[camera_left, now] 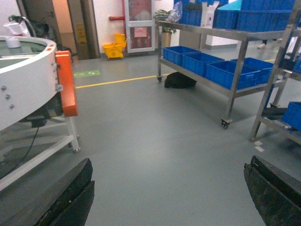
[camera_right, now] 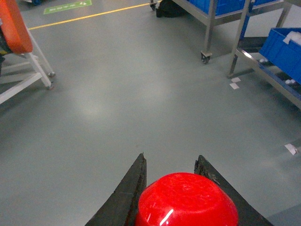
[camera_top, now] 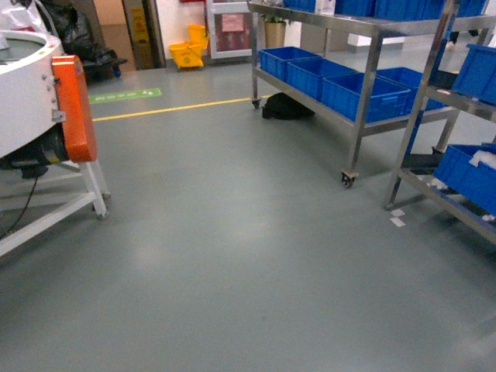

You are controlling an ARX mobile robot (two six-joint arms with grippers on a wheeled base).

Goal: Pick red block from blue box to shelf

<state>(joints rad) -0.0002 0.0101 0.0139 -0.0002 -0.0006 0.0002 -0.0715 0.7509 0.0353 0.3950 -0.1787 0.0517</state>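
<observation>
R gripper (camera_right: 171, 188) clamps the red block (camera_right: 186, 200) w/ shelf (camera_top: 372, 58) far off; transit jolt could drop it; L gripper (camera_left: 167, 193) spread, empty.

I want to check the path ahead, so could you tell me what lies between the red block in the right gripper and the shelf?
Only bare grey floor separates the red block, held in the right gripper, from the shelf; the right wrist view shows it.

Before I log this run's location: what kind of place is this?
Probably a warehouse or factory floor: wheeled steel shelf loaded with bright blue crates, a yellow floor line, and a mop bucket.
</observation>
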